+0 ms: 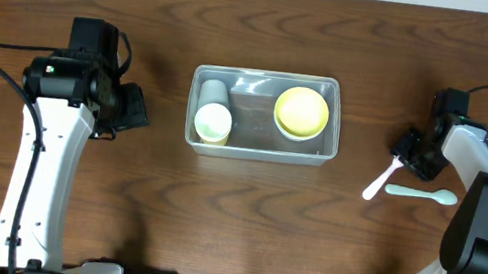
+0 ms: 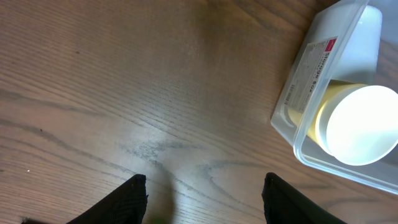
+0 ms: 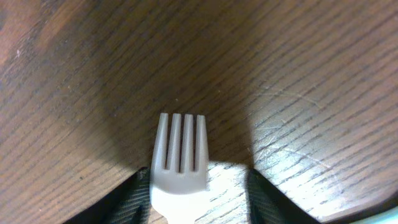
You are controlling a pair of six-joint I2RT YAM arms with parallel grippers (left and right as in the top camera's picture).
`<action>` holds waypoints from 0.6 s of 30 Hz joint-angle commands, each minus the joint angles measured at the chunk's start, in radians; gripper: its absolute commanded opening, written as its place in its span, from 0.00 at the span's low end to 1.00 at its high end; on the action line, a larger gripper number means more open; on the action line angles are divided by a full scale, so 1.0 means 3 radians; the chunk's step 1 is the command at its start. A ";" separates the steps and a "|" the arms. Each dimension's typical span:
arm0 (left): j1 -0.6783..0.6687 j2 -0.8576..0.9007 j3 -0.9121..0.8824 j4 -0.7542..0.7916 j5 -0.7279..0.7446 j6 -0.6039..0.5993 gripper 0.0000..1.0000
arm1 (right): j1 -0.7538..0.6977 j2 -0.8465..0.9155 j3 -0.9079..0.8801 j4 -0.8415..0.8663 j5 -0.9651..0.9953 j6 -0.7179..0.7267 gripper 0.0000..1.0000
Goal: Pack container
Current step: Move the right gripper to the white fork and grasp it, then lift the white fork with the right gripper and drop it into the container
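Dropping the fork [image 1: 381, 180] short of the container [image 1: 259, 154]

**Overhead.** The container sits mid-counter [image 1: 242, 238]. The right tool [image 1: 401, 160] is well to the container's right and the left tool [image 1: 137, 106] well to its left. The fork runs out from the right tool at a slant. A spoon [image 1: 422, 192] lies just beside the fork, on the side away from the container.

My worry is the carry. A long, thin fork taken near one end could swing or slip out before it reaches the container, or its tines could catch the rim. Free room inside looks short, so the fork may end up propped on what is already there.

- One container, holding two cups [image 1: 212, 122] at its left end and one yellow bowl [image 1: 301, 111] at its right end.
- One fork and one spoon, both outside the container.
- Two tools.

**Left wrist.** The fingers [image 2: 130, 199] stand wide apart with only bare counter between them, so this tool holds nothing. It stands off the cup end of the container. If it came in carelessly it could shove the light container and spoil the other arm's aim.

- One container corner.
- Two cups seen through the container wall.

**Right wrist.** The container is out of view here. The fork lies between the fingers [image 3: 267, 199]. One finger is against the fork, and a strip of counter shows between the fork and the other. The contact itself sits below the frame edge, so I cannot tell whether the tool has it clamped. If it is touched on one side only, a lift would leave it behind or tip it out.

- One fork, with four tines.
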 commanded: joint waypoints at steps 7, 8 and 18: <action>0.0015 -0.0001 -0.0013 -0.0013 -0.0004 0.0028 0.61 | -0.0004 0.0018 -0.0067 0.0009 -0.0086 0.0010 0.27; 0.0015 -0.0001 -0.0013 -0.0013 -0.0004 0.0028 0.61 | -0.0004 0.0018 -0.0067 0.0009 -0.0086 0.0010 0.26; 0.0015 -0.0001 -0.0013 -0.0011 -0.0004 0.0028 0.61 | 0.0000 0.0018 -0.0067 0.0010 -0.0108 0.0010 0.18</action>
